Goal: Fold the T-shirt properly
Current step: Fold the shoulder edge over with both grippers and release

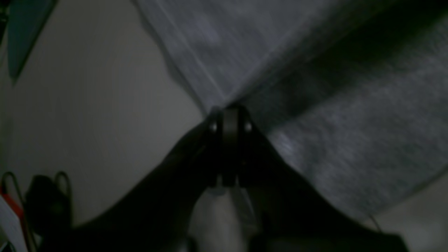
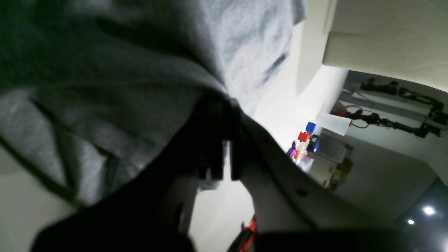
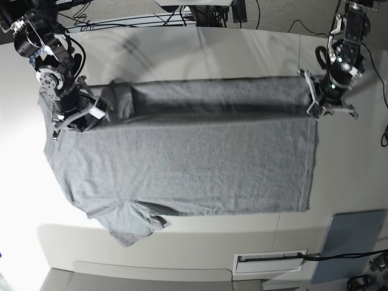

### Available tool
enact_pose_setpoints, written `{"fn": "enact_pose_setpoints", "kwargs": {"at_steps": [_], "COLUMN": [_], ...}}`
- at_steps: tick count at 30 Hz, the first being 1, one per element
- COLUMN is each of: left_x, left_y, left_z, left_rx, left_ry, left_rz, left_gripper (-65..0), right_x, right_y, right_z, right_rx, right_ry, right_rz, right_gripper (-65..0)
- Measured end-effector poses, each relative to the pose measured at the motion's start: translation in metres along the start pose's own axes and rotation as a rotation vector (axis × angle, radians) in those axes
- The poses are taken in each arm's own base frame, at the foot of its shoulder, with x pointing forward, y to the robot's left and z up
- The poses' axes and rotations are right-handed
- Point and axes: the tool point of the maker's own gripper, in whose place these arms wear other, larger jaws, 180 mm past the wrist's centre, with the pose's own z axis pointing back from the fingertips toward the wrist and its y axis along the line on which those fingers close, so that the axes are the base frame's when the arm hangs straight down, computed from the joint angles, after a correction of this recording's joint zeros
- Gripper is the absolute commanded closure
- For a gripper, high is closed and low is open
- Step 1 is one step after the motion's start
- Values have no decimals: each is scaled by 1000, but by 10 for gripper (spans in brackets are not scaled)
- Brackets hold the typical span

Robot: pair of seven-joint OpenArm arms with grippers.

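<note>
Fabric: heather-grey cotton, the T-shirt (image 3: pixel 182 163) lies partly on a pale table (image 3: pixel 182 54), its far part held up by both grippers, plain side up.
Near edge: one short sleeve (image 3: pixel 130 224) sticks out at the front, slightly rumpled.
Middle: the cloth lies mostly smooth; a long fold runs across it near the far edge.
Far edge, base view's left: the right gripper (image 3: pixel 79 118) is pinched closed on a bunched part of the T-shirt (image 2: pixel 105 87).
Far edge, base view's right: the left gripper (image 3: pixel 315 97) is clamped on the T-shirt's corner (image 1: pixel 315 105), jaws narrow.
Front right corner: a grey-blue panel (image 3: pixel 351 242) lies beside the table.
</note>
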Motion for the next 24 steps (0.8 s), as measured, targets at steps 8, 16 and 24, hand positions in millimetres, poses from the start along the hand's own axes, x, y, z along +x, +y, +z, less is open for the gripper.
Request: {"fn": "enact_pose_setpoints", "kwargs": {"at_steps": [8, 16, 24], "left_x": [2, 4, -3], "left_y": [6, 8, 9], "left_z": [-14, -16, -16], "left_rx": [-34, -39, -36], "left_ry": [-16, -22, 20], "left_rz": [33, 47, 61], "left_gripper": [0, -91, -317], "right_x": [0, 0, -7], "right_y": [0, -1, -10], "right_z": [-11, -11, -10], "right_rx": [0, -1, -52], "right_ry": [13, 12, 53], "right_rz": [-16, -17, -75], "right_gripper": [0, -36, -249]}}
